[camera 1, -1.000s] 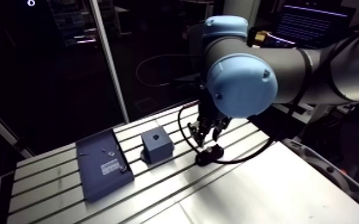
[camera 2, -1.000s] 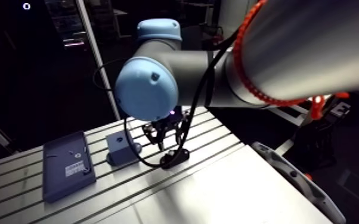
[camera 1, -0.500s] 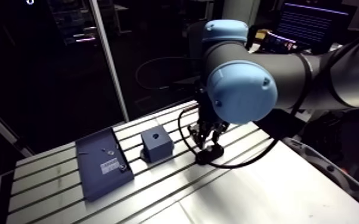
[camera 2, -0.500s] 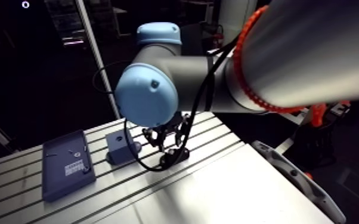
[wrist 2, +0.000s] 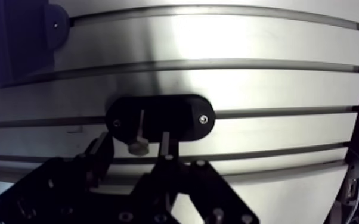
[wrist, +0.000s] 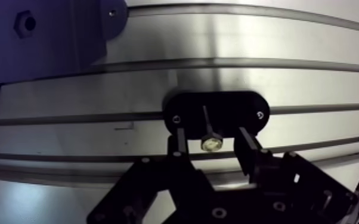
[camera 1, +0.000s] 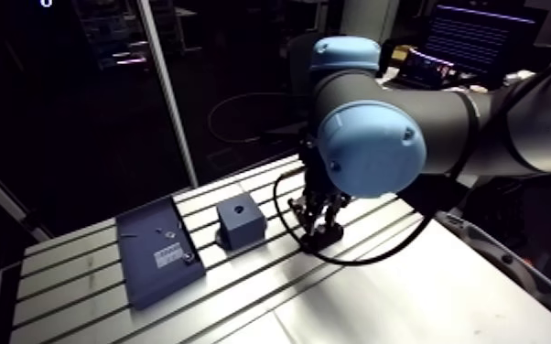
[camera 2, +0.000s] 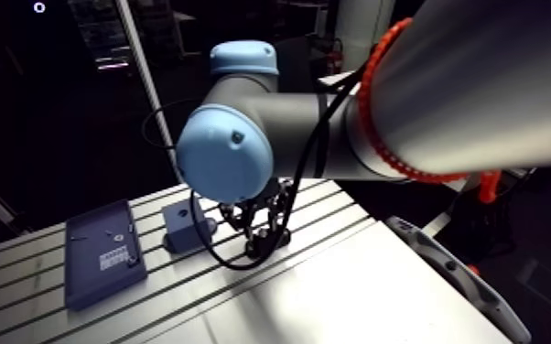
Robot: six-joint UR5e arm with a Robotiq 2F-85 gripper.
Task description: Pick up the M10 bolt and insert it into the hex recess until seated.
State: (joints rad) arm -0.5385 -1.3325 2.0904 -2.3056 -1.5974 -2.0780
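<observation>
gripper (wrist: 210, 139) has come down since the earlier frames: in the arm view it hung clear above the black oval holder (wrist: 216, 112), now it sits low over it.

wrist view: fingers (wrist: 179, 146) stand apart, one on each side of the bolt's head, a narrow gap visible on both sides. nothing is clamped.

m10 bolt (wrist: 206, 122): stands in the holder's centre, head toward the camera, thin shank running down into the holder. head lies level with the fingertips and between them.

holder: lies flat on the slotted table (wrist: 229, 36), across one of its grooves, a small screw at each end.

blue block (camera 1: 240, 222): on the table near the holder, apart from it, off to one side beyond the fingers. hex recess (wrist: 25, 23) in its top face shows dark and open, no bolt in it.

dark tray (camera 1: 156, 252): beyond the block from the holder, flat on the table, with a few small parts too small to tell.
</observation>
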